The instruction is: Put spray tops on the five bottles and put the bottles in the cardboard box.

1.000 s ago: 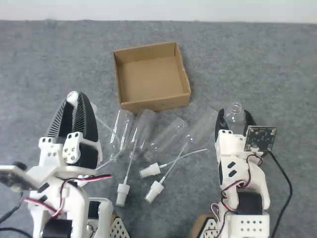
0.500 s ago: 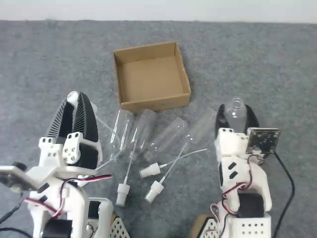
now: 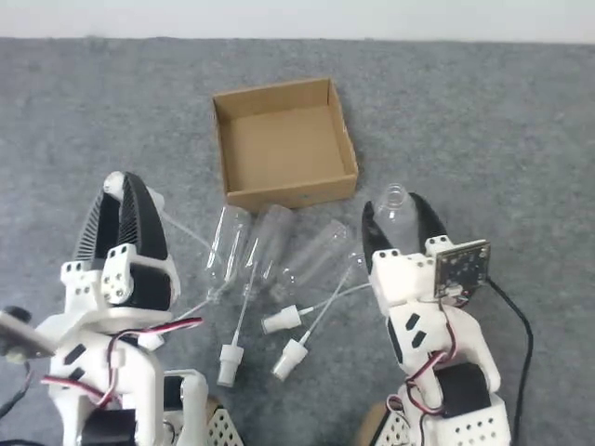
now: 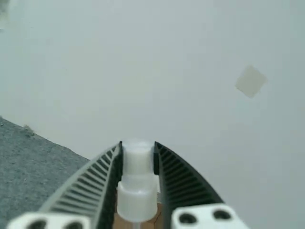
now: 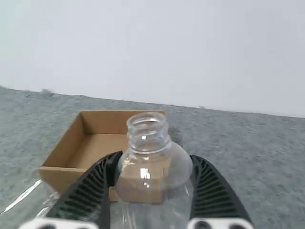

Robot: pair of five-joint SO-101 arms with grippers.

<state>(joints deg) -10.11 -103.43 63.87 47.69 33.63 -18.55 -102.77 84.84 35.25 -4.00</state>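
High: left gripper [image 3: 124, 183], at 9 o'clock of four loose bottles [image 3: 265, 243], clamps a spray top [image 3: 113, 180]. Right gripper [image 3: 397, 221], at their 3 o'clock, grips a clear bottle [image 3: 395, 206]. Cardboard box [image 3: 284, 139] at their 12.
Left wrist: fingers [image 4: 102, 181] pinch the white top.
Right wrist: fingers [image 5: 90, 188] hug the uncapped bottle, box beyond it.
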